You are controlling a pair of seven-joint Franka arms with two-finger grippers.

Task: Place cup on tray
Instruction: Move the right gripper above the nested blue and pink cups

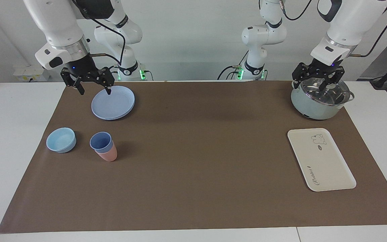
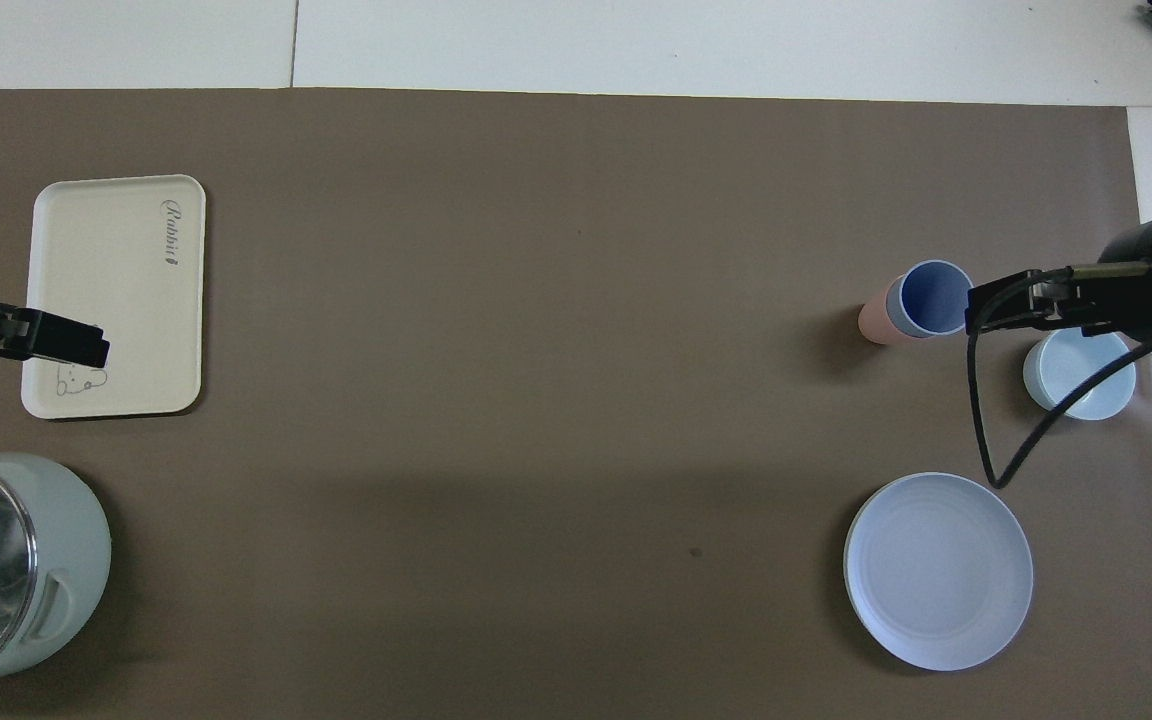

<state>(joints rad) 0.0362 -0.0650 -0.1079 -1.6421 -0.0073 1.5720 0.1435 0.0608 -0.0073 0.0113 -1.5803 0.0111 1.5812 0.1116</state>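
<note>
Facing view: both claws (image 1: 93, 88) (image 1: 318, 79) apparently open, empty.

Two glossy white jointed arms with rounded shells and black rings at the joints. Brushed-metal band at each wrist, white block beneath. Black skeletal two-finger left pincer (image 1: 317, 81) and right pincer (image 1: 93, 88), each with a small blue light. Black cables looped along both arms. Green lights at the bases.

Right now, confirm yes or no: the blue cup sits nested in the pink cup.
Yes, the blue cup sits inside the pink cup.
</note>
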